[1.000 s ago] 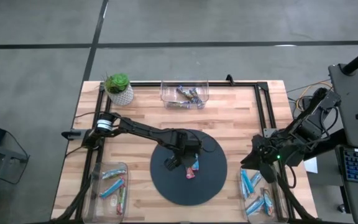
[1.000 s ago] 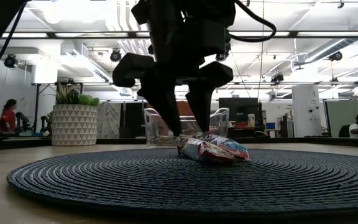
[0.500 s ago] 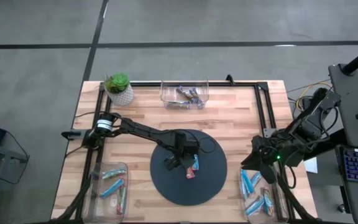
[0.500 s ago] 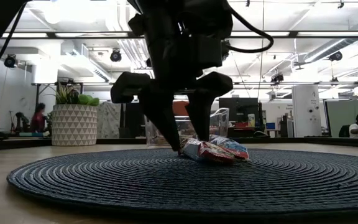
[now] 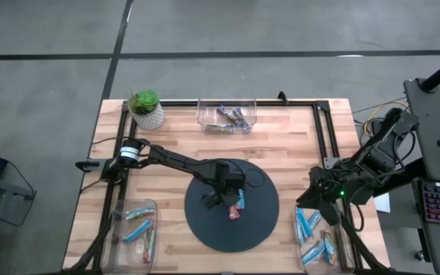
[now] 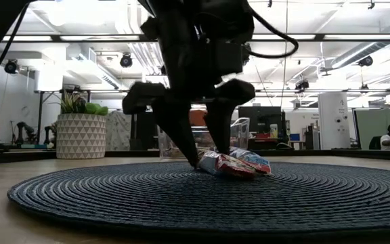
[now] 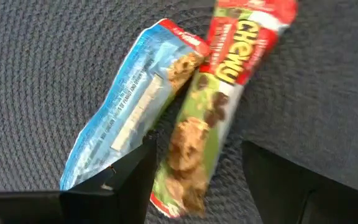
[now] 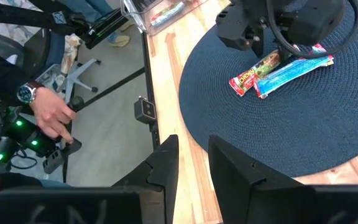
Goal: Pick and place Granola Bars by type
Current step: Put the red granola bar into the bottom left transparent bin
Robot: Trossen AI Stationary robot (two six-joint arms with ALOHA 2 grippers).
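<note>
Where the left gripper's [image 7: 194,180] fingers straddle, apart, lies a green-and-red granola bar [image 7: 213,106].

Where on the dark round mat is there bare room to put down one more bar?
The near half of the mat, toward the front table edge, is bare, and so is its far-right arc. The middle is crowded: the left gripper stands open over the blue bar and the green-red bar.

— on the mat [image 5: 205,226]?
— left hand [image 5: 233,203] half open over two bars [image 5: 237,206].
— right hand [image 5: 309,195]?
— parked by the desk [image 5: 174,137] edge, above a bin of blue bars [image 5: 312,233].
</note>
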